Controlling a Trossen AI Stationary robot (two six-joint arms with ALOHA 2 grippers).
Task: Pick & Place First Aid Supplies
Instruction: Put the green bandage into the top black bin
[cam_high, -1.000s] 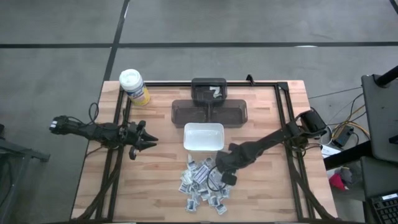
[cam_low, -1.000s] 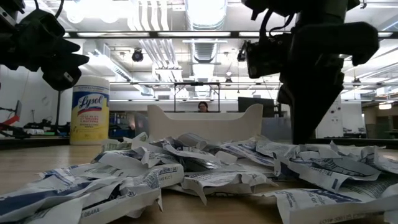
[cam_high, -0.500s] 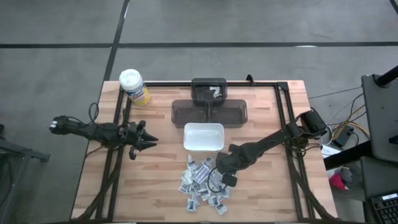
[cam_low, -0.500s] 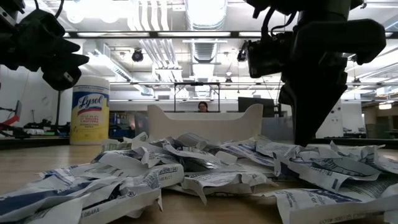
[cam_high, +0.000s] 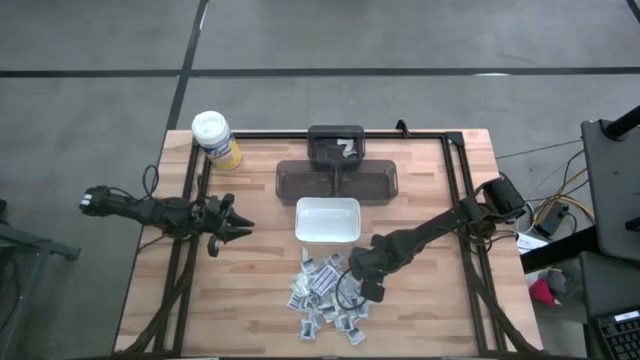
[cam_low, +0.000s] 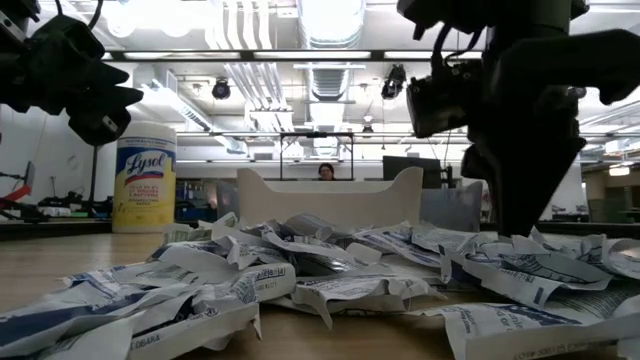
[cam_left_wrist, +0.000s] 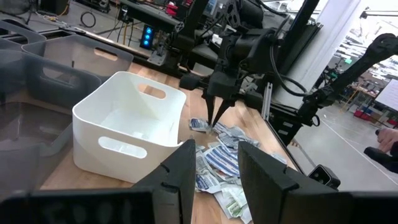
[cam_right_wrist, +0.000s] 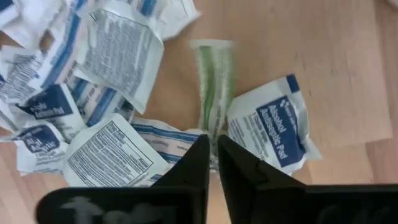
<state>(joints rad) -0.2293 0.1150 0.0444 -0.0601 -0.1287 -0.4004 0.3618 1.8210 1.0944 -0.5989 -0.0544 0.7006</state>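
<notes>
The first aid supplies (cam_high: 325, 298) lie as a loose heap of small white packets with blue print on the wood table, near its front edge. A white dish (cam_high: 327, 204) stands just beyond them. My right gripper (cam_high: 356, 280) points steeply down at the heap's right side. Its fingers (cam_right_wrist: 202, 155) stand a narrow slit apart over the near end of a green-striped packet (cam_right_wrist: 212, 81), which lies flat on the wood. Whether they touch it, I cannot tell. My left gripper (cam_high: 243, 228) waits open and empty at the left, above the table.
A yellow canister with a white lid (cam_high: 216, 138) stands at the far left corner. Dark grey trays (cam_high: 337, 180) sit behind the dish, the farther one holding a white item. Bare wood lies left and right of the heap.
My right gripper has edged a little toward the table's front edge over the heap, still pointing down. The packets lie as before.
</notes>
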